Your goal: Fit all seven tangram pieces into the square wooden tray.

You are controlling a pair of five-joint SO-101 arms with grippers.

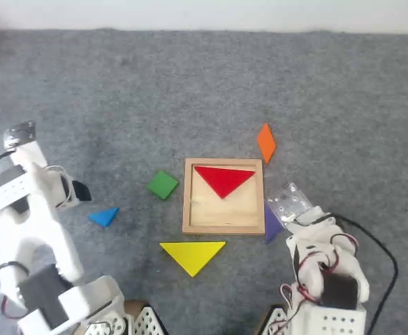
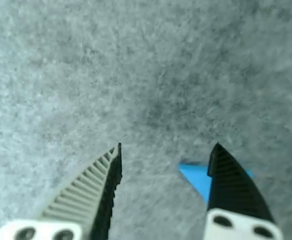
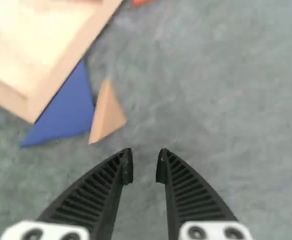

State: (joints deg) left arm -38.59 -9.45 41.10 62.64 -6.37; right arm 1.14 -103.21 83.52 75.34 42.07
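The square wooden tray [image 1: 188, 209] lies mid-table with a red triangle [image 1: 223, 180] in its far part. Around it lie a green square [image 1: 163, 185], a yellow triangle [image 1: 193, 255], an orange parallelogram [image 1: 266, 142] and a small blue triangle [image 1: 105, 217]. My left gripper [image 2: 167, 150] hangs open over the carpet, and one black finger [image 2: 228, 180] partly covers the small blue triangle [image 2: 196, 177]. My right gripper [image 3: 144, 157] is open by a narrow gap and empty. It sits just short of a tan triangle [image 3: 106, 112] and a dark blue triangle [image 3: 66, 112] at the tray's corner [image 3: 61, 55].
Grey carpet covers the table, with free room beyond the tray and to the far right. The left arm [image 1: 29, 209] stands at the left edge and the right arm [image 1: 323, 272] at the near right. A pale wall strip runs along the back.
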